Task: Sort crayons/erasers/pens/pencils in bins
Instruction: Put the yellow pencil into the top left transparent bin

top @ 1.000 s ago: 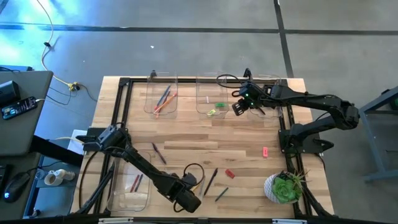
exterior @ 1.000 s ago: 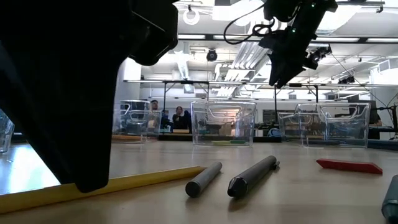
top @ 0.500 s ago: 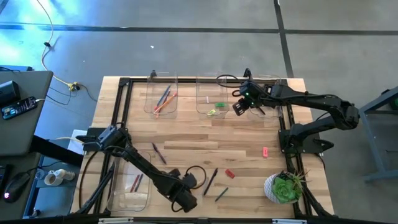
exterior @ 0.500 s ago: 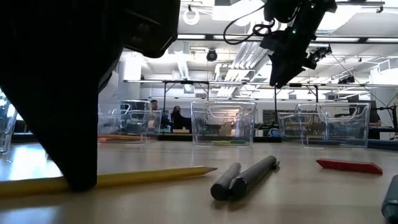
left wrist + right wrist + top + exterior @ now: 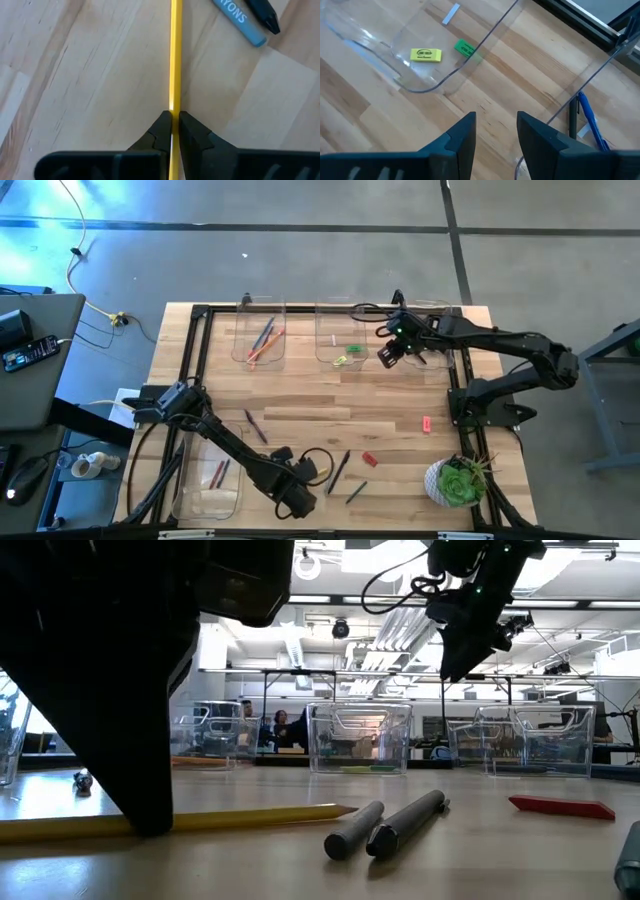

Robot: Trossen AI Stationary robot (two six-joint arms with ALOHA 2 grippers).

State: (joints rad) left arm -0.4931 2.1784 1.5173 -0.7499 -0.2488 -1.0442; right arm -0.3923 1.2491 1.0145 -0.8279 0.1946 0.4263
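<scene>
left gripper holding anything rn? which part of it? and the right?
Left gripper is shut on the yellow pencil, pinching its shaft; which end, I cannot tell. Right gripper is open and holds nothing.

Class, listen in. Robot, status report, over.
Left gripper shut on yellow pencil, flat on table. Right gripper open, empty, hovering between eraser bin and pen bin. Nothing blocking.

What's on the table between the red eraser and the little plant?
Nothing. In the high view, only bare wood lies between the red eraser and the plant.
</scene>
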